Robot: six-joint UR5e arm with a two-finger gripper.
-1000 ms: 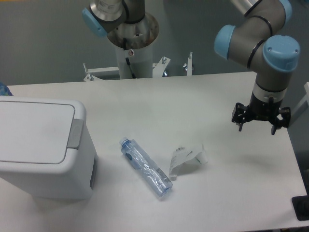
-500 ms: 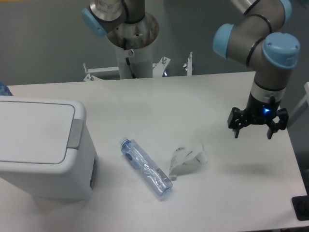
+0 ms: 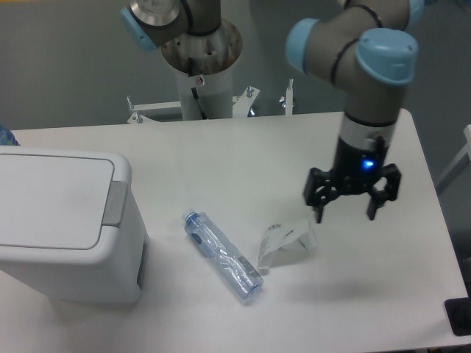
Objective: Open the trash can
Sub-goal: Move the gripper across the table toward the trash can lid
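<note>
Gripper (image 3: 345, 209) spread wide, fingers pointing down, nothing held, hovers over right half of table (image 3: 243, 158), beyond and to the right of crumpled clear wrapper (image 3: 285, 243). Trash can (image 3: 62, 224) far left, well apart from gripper, lid (image 3: 51, 202) flat and closed. Grey push tab (image 3: 114, 203) on lid's right edge, facing arm. Judgement: rigid plastic, light, smooth, could slide if shoved sideways; no grasp needed, press straight down on tab. Clear bottle (image 3: 222, 254) lies between, keep off it.
</note>
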